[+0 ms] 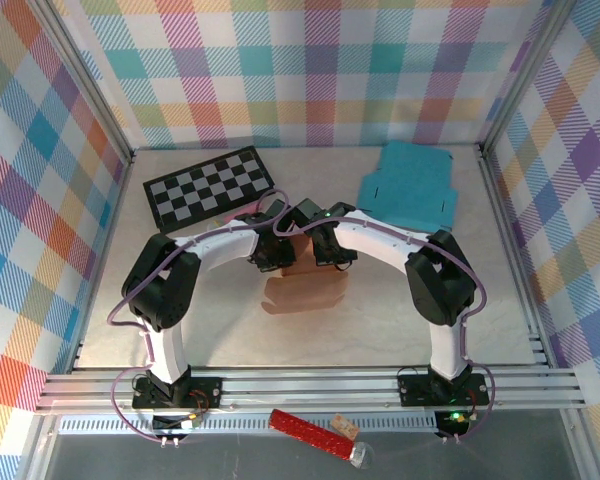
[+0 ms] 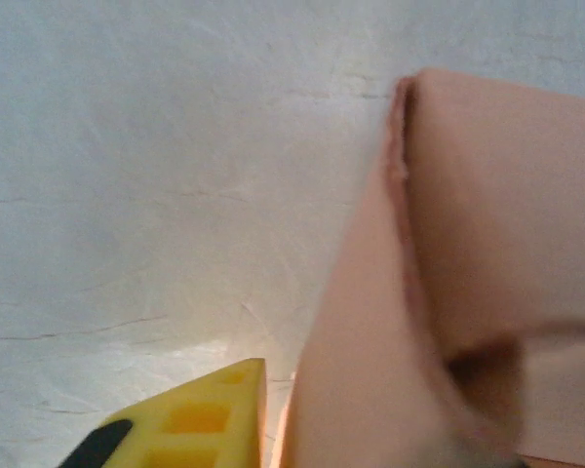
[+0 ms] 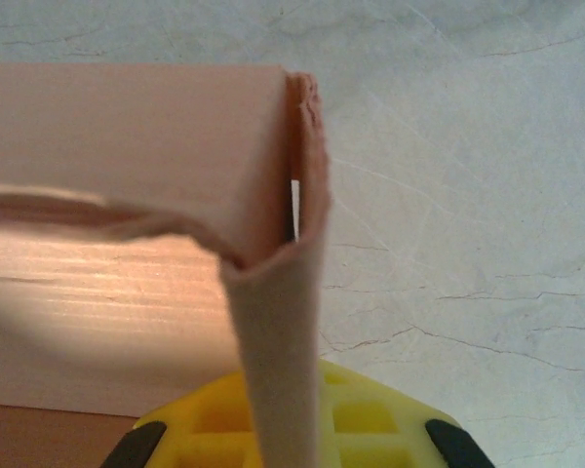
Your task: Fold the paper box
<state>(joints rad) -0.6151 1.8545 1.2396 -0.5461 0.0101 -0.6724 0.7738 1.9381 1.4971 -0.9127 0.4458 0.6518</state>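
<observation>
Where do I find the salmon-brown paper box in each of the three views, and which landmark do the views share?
Top external: the salmon-brown paper box lies near the picture's centre.
Left wrist: it takes up the right half, with a folded edge pointing up.
Right wrist: it is at the upper left and centre, with one flap running down to the bottom edge.
Shared landmark: the pale marbled table top.
</observation>
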